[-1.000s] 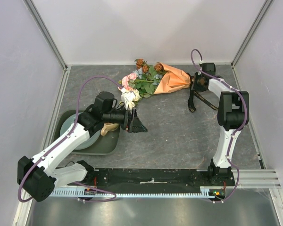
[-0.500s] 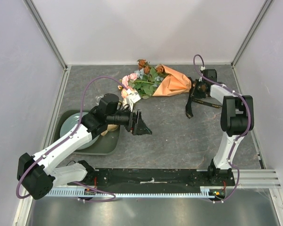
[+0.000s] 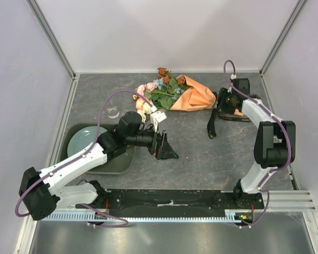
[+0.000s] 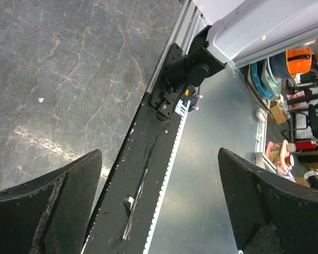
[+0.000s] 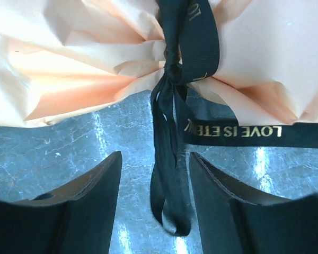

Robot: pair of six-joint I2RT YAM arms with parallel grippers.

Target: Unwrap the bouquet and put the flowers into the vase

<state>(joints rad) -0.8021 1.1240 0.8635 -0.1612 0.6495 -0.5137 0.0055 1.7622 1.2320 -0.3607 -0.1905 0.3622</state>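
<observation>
The bouquet lies at the back of the table, its orange-tan paper cone [image 3: 195, 98] pointing right and its flowers [image 3: 160, 93] spreading left. In the right wrist view a black lettered ribbon [image 5: 193, 37] is knotted round the paper [image 5: 69, 47]. A loop of that ribbon [image 5: 172, 211] hangs between the open jaws of my right gripper [image 5: 156, 159], close to the right finger. My right gripper [image 3: 222, 103] sits at the cone's tip. The clear glass vase [image 3: 113, 111] stands left of the flowers. My left gripper [image 3: 167, 150] [image 4: 160, 153] is open and empty, in front of the flowers.
A dark green tray [image 3: 116, 165] with a pale plate [image 3: 84, 142] sits at the left, partly under my left arm. A loose tail of ribbon [image 3: 213, 126] trails on the grey table. The left wrist view looks down on the black rail [image 4: 143, 174] at the front edge.
My right gripper has risen and shifted slightly toward the front, and its jaws have opened. My left arm has swung right and toward the front, away from the flowers.
</observation>
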